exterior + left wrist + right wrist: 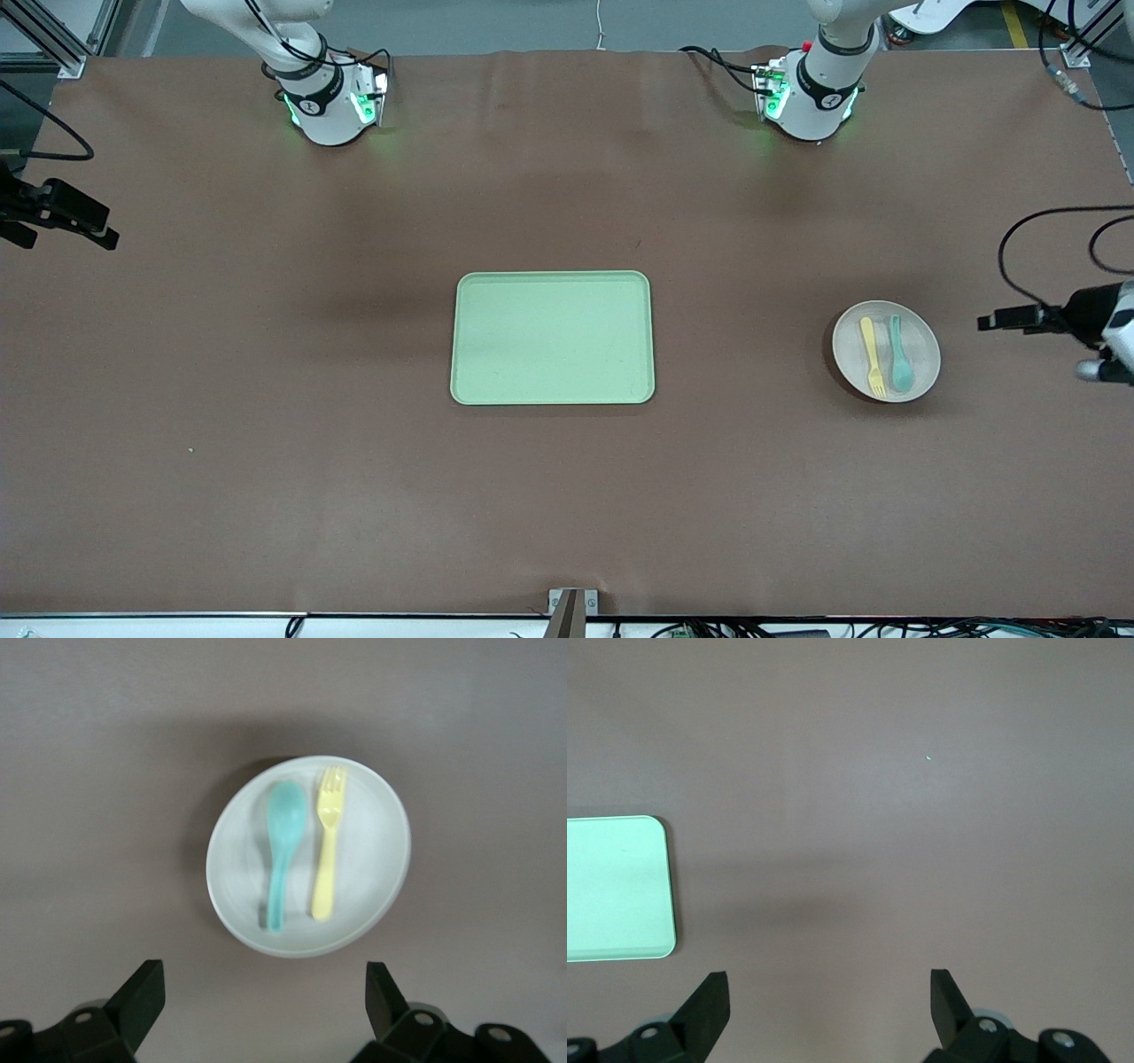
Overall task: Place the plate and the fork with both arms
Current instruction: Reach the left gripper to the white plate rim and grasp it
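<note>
No brand, label or readable writing shows on any of the things on the table.

The plate (886, 352) is round and shallow with a low rim, pale beige-pink in the front view and almost white in the left wrist view. It sits flat on the brown table (266, 399) toward the left arm's end, well apart from the tray (553, 338). The fork (873, 356) lies in the plate. It is small, pale yellow plastic with short tines and a straight handle, shorter than the plate is wide. Its tines point toward the front camera. Just beside it, also in the plate, lies a teal-blue plastic spoon (900, 355), parallel to the fork and apart from it, its bowl also toward the front camera. The spoon lies on the side of the fork toward the left arm's end of the table.

The tray is a light green rectangle with rounded corners and a raised rim, set flat at the middle of the table with nothing in it.

The left gripper (266, 1005) hangs above the table at its own end, just beside the plate, with its jaws spread wide and nothing between them. The right gripper (830, 1010) hangs over bare table at the right arm's end, well apart from the tray, jaws likewise wide apart and holding nothing.
</note>
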Tool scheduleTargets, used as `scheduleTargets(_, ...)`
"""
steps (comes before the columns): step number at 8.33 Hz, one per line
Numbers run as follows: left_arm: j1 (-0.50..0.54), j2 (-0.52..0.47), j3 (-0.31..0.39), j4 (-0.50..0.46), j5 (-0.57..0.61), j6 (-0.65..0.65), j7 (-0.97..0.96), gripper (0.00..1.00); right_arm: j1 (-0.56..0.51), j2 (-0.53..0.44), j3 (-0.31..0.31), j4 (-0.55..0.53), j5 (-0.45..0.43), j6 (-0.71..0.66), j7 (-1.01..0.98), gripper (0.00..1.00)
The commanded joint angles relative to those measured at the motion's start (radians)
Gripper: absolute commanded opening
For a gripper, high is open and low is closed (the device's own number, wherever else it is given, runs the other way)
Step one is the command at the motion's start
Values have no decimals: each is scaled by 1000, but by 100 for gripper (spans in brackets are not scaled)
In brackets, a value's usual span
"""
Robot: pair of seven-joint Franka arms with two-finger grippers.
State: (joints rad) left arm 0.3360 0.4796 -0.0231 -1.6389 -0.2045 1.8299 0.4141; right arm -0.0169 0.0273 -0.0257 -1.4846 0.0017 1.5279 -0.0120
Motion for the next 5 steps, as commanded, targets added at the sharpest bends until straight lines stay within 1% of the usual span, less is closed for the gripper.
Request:
scheduleTargets(1, 0, 133, -6, 31, -24, 110, 34, 99, 3, 11, 3, -6, 0, 18, 14, 100)
scheduleTargets(2, 8, 172, -6, 31, -29, 142, 55, 98, 3, 16, 4, -6, 1, 20, 14, 100)
scheduleTargets(3, 18, 194, -8, 30, -44, 169, 61, 91, 3, 22, 4, -6, 4, 21, 14, 100)
scheduleTargets(4, 14, 208, -9, 31, -59, 189, 66, 81, 3, 23, 4, -14, 4, 35, 14, 100)
scheduleTargets(5, 17, 218, -9, 30, -70, 192, 68, 68, 2, 22, 6, -22, 4, 37, 14, 100)
